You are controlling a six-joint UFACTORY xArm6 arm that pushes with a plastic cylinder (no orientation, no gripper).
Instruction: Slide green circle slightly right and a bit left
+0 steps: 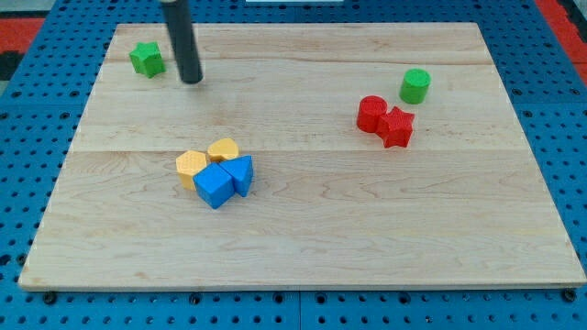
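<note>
The green circle [415, 85] stands at the view's upper right, just above and right of a red circle [371, 113] and a red star [397, 126], which touch each other. My tip [191, 81] is on the board at the view's upper left, far left of the green circle. It is just right of a green star [146, 60] and does not touch it.
A cluster sits left of the board's middle: a yellow hexagon [191, 167], a second yellow block [223, 149], a blue cube [215, 186] and a blue triangle [241, 172]. The wooden board [367, 229] lies on a blue pegboard surface.
</note>
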